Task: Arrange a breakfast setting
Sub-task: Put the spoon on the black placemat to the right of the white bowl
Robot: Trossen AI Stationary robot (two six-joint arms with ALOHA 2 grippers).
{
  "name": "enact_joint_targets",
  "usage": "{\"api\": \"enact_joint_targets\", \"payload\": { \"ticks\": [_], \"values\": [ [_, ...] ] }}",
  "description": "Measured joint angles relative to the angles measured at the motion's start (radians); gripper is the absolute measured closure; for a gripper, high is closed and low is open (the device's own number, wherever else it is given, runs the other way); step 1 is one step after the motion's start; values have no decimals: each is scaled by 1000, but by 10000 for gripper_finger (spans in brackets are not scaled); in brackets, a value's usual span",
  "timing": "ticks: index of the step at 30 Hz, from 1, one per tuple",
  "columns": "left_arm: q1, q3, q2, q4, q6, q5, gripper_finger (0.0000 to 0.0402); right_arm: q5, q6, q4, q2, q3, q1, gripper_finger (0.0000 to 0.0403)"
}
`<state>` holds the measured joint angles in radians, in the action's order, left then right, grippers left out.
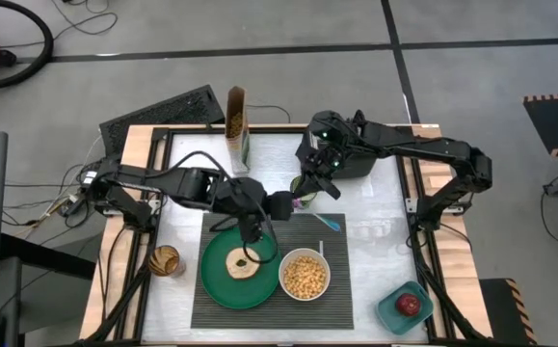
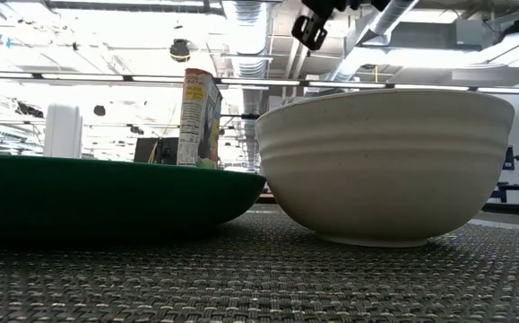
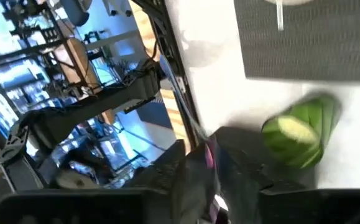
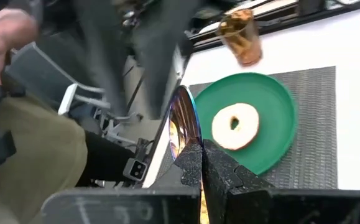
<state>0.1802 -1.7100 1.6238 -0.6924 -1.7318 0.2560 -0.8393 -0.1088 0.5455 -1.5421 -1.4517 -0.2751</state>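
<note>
The dark placemat (image 1: 341, 304) bears the green plate (image 1: 211, 281) with the bagel (image 1: 241, 263) and the white bowl (image 1: 283, 273) of yellow cereal (image 1: 305, 277). The red apple (image 1: 410, 304) sits in the teal container (image 1: 388, 315) at the near right. My two grippers meet above the mat's far edge, over a green cup (image 3: 301, 130). My right gripper (image 1: 307, 188) is shut on the shiny pink-teal spoon (image 4: 184, 121). My left gripper (image 1: 283, 204) is opening around a pink sliver (image 3: 209, 155), seemingly the same spoon. My left gripper has a thin pink strip of the spoon (image 3: 209, 152) between its two fingers, slanting down from the table's left. Its own fingers hide which part it is. My right gripper pinches the spoon's thin edge (image 4: 191, 144) between its fingertips, slanting down from the far right. The spoon is lifted clear, its shiny rounded part reaching beyond the fingers toward the plate.
A cereal box (image 1: 236, 123) and the black toaster (image 1: 360, 159) stand at the far edge. A glass (image 1: 166, 260) stands left of the plate. The held spoon's light-blue end is in the air over the mat's far right corner. A person's hand (image 4: 2, 34) shows beyond the table.
</note>
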Motion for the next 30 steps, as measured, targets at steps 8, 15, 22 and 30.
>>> {"api": "enact_joint_targets", "payload": {
  "ticks": [8, 15, 22, 30],
  "values": [
    [59, 0, -9, -88, 314, 198, 249, -10, -114, 13, 18, 1, -62, 383],
    [75, 0, -67, -172, 1051, 435, 250, 385, -369, 134, 108, 2, -87, 383],
    [75, 0, -242, -289, 1484, 576, 269, 474, -540, 78, 372, 263, -98, 383],
    [75, 0, -481, -225, 1695, 582, 284, 761, -936, -293, 698, 792, 77, 383]
  ]
}}
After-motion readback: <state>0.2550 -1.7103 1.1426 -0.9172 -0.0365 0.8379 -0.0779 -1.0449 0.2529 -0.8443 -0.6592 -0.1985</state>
